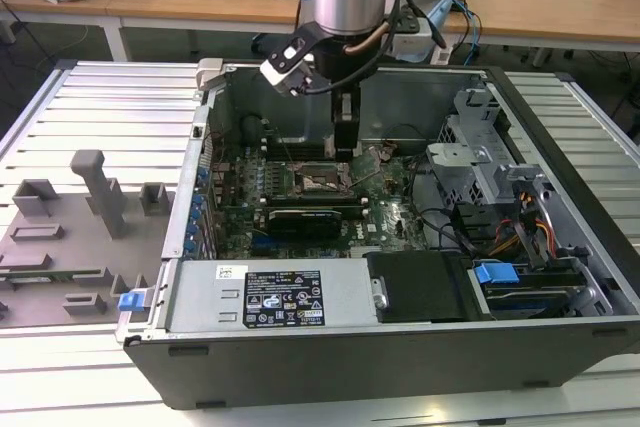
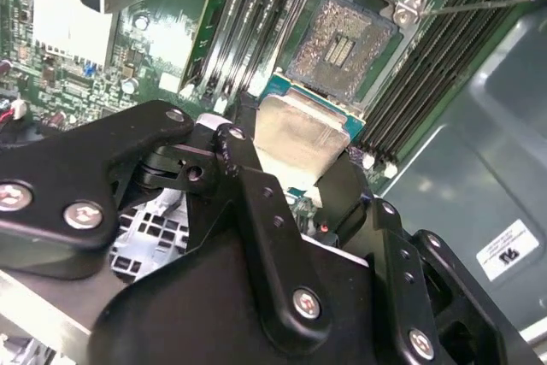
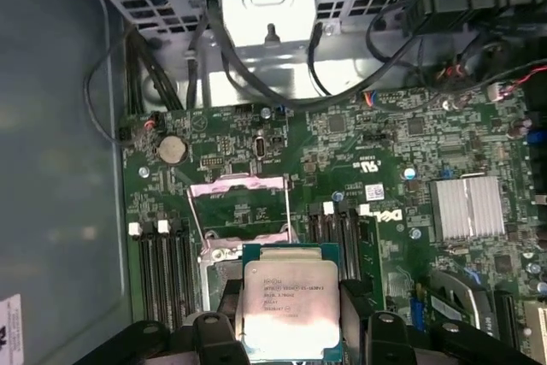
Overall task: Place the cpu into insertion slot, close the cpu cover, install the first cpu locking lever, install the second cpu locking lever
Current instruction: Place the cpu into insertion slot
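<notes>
The cpu (image 3: 291,301) is held flat by 2 of its edges betw. the black fingers (image 3: 357,314) of the gripper (image 3: 291,326), which are clamped on it, metal top facing the wrist cams. The insertion slot (image 2: 342,40) is seen just past the fingertips & lower down, open, w/ its bed of tiny pins bare. The chip is not in it yet & looks apart from it. The cpu cover (image 3: 238,184) is swung open on the same side of the slot as the fingers, so the way in looks free. 1 thin locking lever (image 2: 479,4) is seen sticking out beside the slot. The step in hand is judged to be getting the chip over the slot. To do it well, the chip should prob. be kept level, lined up corner to corner w/ the frame & let down straight. No push or slide should be used, as the pins look easy to bend. The green motherboard (image 3: 385,168) is packed w/ small parts. Long black memory slots (image 3: 162,271) are set on both sides of the fingers, & a grey case wall (image 2: 479,151) is near on 1 side, so little room is left to swing. In the exterior view the open computer case (image 1: 330,347) is laid on a slatted table (image 1: 100,107).
</notes>
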